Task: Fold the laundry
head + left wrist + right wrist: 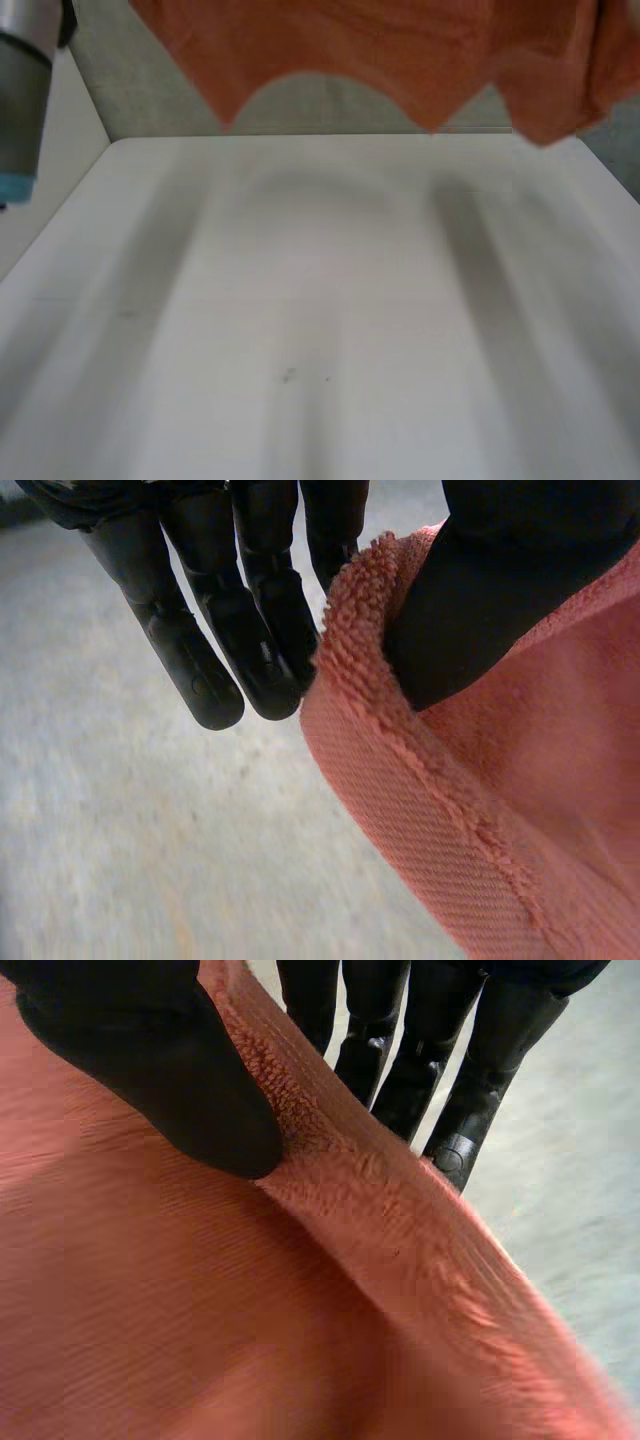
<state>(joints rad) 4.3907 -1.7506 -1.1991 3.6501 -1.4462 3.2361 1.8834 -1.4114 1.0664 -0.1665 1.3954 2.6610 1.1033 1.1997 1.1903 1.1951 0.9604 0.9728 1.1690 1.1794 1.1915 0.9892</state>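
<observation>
An orange terry cloth hangs in the air above the far edge of the white table, its lower hem scalloped into points. In the left wrist view my left hand pinches the cloth at its hemmed edge, the thumb pressing it against the straight fingers. My right hand holds the cloth the same way, its thumb on the near face of the edge and its fingers behind. Neither part of the cloth touches the table.
My left arm's grey joint with its light-blue cap hangs beside the table's far left corner. A grey wall stands behind the table's far edge. The white table lies below the hands.
</observation>
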